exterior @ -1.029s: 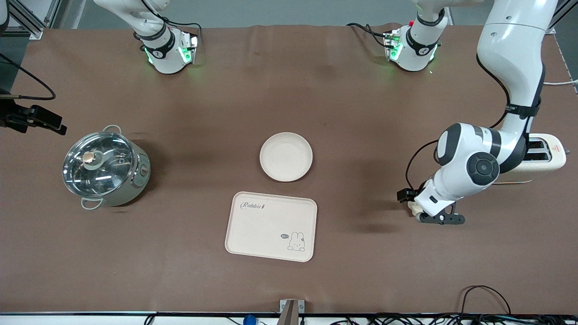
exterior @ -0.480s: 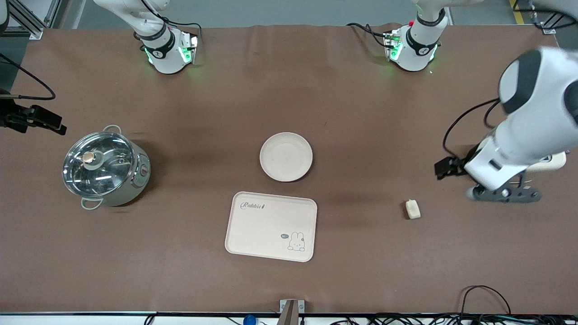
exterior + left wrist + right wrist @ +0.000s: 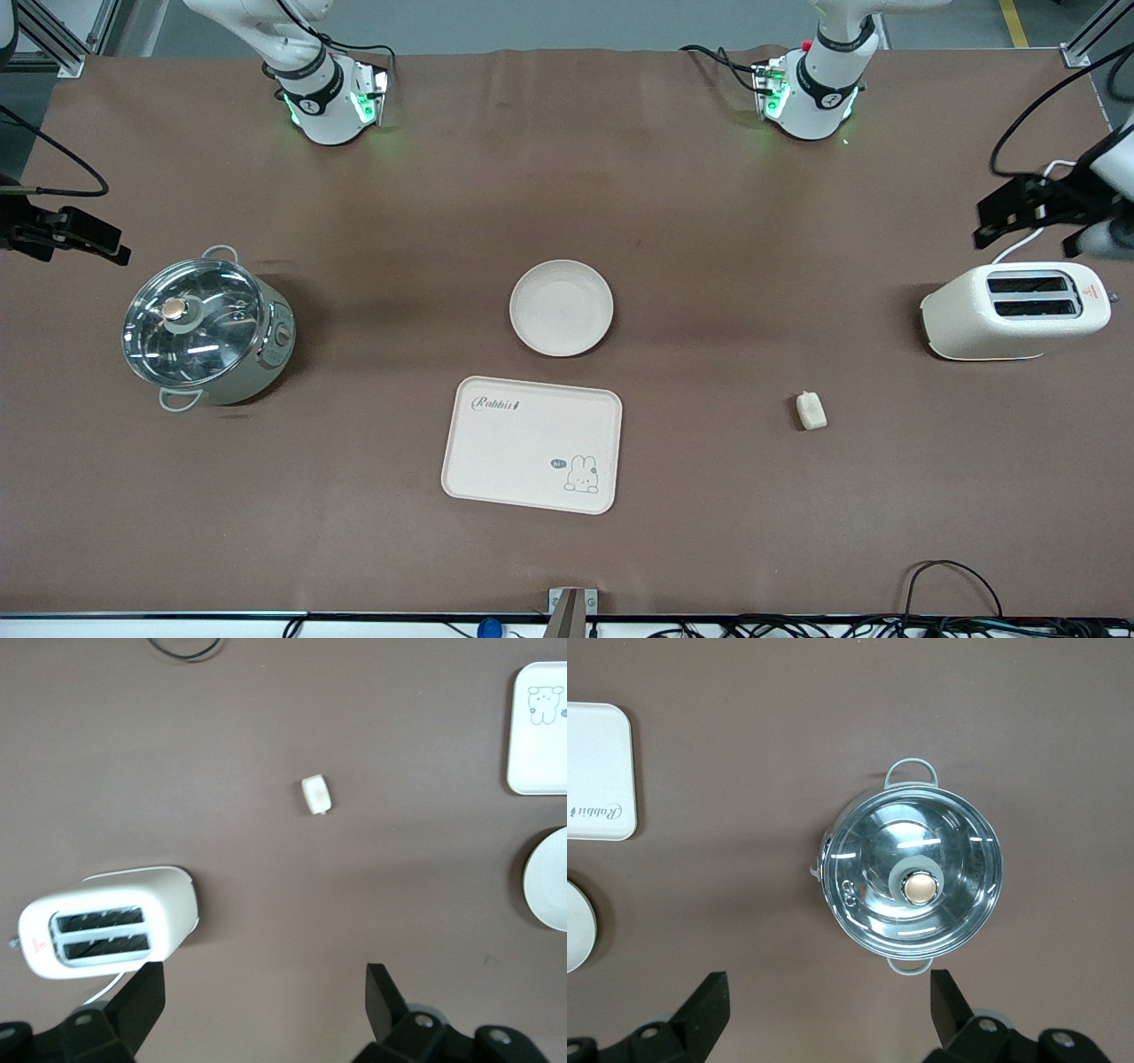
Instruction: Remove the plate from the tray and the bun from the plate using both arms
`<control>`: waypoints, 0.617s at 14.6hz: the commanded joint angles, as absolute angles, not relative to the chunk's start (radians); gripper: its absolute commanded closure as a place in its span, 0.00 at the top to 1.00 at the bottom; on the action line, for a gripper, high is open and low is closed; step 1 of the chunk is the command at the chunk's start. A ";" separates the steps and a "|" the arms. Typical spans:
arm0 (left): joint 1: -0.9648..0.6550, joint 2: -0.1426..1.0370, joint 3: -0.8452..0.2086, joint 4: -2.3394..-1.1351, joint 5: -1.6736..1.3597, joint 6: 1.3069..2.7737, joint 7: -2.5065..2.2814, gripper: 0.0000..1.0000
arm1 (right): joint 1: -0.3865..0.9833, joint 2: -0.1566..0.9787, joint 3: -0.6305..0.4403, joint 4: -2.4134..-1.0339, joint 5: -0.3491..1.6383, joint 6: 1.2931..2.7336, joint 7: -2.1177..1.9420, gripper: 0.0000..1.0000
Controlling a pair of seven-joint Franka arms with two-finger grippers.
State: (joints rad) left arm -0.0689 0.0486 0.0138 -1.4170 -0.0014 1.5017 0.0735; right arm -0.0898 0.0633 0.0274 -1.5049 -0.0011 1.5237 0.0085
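**Both hands empty, items counted on tabletop**

One plate [image 3: 561, 307] sits mid-tabletop [image 3: 567, 204]. One tray [image 3: 532, 444] lies just beside it, nearer the front camera. One bun [image 3: 811, 410] rests on the cloth toward the left arm's end from the plate, well apart from it. One toaster [image 3: 1015, 309] stands farther toward that end; one lidded pot [image 3: 205, 330] toward the right arm's end. Left hand [image 3: 266, 1005] hangs above the toaster, fingers wide, holding nothing. Right hand [image 3: 828, 1005] hangs above the pot, fingers wide, holding nothing.
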 commanded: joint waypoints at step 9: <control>-0.094 -0.117 0.018 -1.658 -0.014 1.624 0.054 1.00 | -0.104 0.069 0.037 -1.488 -0.017 1.523 0.006 1.00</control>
State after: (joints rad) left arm -0.1013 -0.1055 0.0269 -1.6496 -0.0038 1.6081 0.0603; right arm -0.0948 0.0635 0.0268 -1.5033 -0.0011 1.5257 0.0084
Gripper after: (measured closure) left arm 0.000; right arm 0.000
